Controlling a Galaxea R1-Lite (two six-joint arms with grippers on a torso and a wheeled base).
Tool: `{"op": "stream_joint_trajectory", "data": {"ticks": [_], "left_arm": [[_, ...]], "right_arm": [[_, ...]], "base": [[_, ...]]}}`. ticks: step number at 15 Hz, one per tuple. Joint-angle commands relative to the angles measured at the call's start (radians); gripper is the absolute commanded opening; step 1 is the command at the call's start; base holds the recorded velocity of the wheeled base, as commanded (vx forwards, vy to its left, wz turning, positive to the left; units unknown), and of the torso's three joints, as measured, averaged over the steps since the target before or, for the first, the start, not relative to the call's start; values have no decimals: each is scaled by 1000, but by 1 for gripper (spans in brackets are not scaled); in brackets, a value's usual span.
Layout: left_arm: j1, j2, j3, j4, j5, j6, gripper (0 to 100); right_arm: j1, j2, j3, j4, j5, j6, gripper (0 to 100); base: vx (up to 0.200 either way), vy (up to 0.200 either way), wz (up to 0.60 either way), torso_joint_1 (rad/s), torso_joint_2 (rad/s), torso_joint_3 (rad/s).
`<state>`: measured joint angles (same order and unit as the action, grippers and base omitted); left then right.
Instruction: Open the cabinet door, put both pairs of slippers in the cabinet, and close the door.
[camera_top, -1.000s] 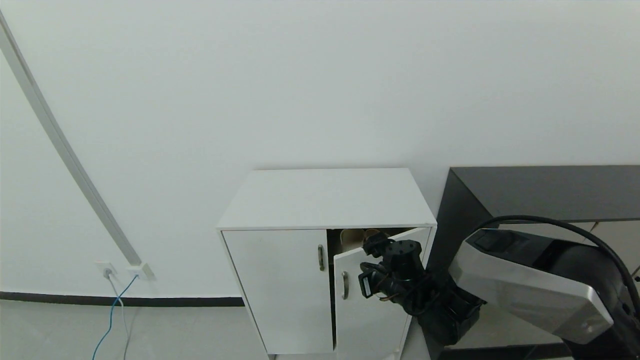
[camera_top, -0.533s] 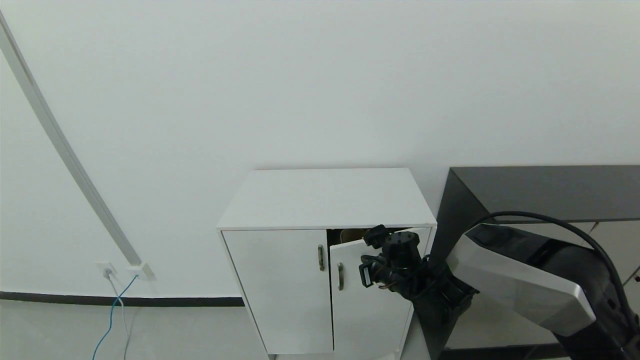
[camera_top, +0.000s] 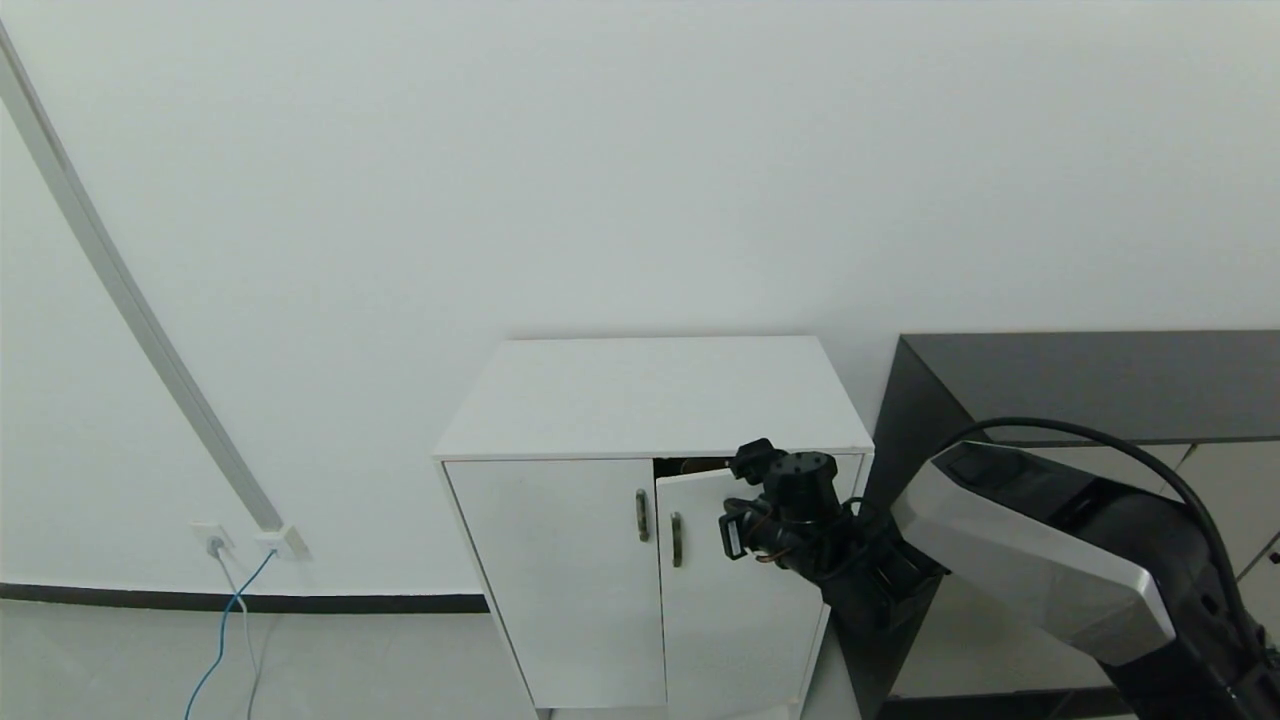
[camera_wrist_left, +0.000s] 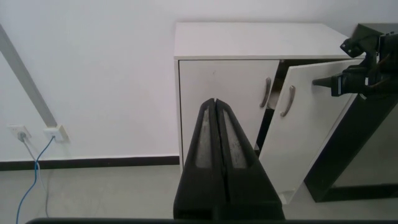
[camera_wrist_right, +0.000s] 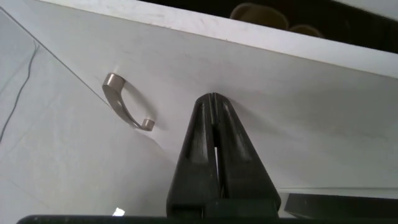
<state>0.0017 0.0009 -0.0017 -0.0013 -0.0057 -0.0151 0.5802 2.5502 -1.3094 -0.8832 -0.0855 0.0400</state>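
Here, right gripper (camera_wrist_right: 214, 98), pressed together, touches the ajar door (camera_top: 735, 600) beside dark furniture (camera_top: 1050, 380).

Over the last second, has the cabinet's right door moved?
Yes. The right door swung toward shut; its handle now sits nearer the left door's handle, which stayed put.

I see a plain white wall (camera_top: 640, 150) with a grey cable duct (camera_top: 130, 300) slanting down to two sockets (camera_top: 212, 537). A blue cable (camera_top: 222, 625) drops to the pale floor (camera_top: 100, 665), past black skirting (camera_top: 350, 603). A dark sideboard (camera_top: 1090, 380) stands right.
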Motion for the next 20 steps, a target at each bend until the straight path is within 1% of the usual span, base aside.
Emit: {"op": "stream_joint_trajectory", "data": {"ticks": [1, 10, 20], "left_arm": [[0, 1, 0, 0, 0, 0, 0], [1, 1, 0, 0, 1, 0, 0], [0, 1, 0, 0, 0, 0, 0]], "right_arm": [[-8, 8, -11, 0, 0, 0, 0], [-45, 19, -68, 21, 0, 0, 0], [-54, 19, -77, 20, 0, 0, 0]], "base": [[0, 0, 0, 0, 0, 0], [0, 0, 0, 0, 0, 0], [0, 0, 0, 0, 0, 0]]}}
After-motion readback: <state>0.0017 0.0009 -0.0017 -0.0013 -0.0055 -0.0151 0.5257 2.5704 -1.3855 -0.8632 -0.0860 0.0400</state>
